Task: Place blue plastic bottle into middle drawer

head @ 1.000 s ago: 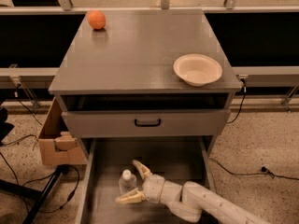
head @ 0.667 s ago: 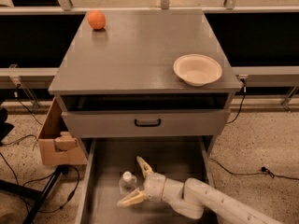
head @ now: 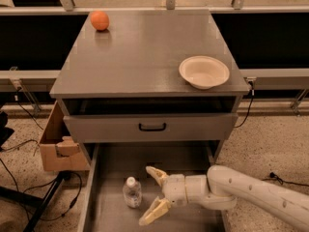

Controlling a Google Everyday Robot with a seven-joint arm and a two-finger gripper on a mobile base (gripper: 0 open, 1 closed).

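The blue plastic bottle [head: 131, 192], clear with a white cap, stands upright on the grey floor of the open middle drawer [head: 111, 168], toward its left side. My gripper [head: 150, 195] is inside the drawer just right of the bottle. Its two tan fingers [head: 154, 173] are spread wide apart and hold nothing. The bottle stands free, a small gap from the fingers. My white arm [head: 251, 192] comes in from the lower right.
A drawer front with a black handle [head: 152, 127] sits above the open drawer. On the cabinet top are an orange ball [head: 99, 20] at back left and a white bowl [head: 203, 72] at right. A cardboard box [head: 58, 144] stands left of the cabinet.
My gripper has drawn back to the right, away from the bottle. The bottle now stands free on the drawer floor, clear of the fingers.
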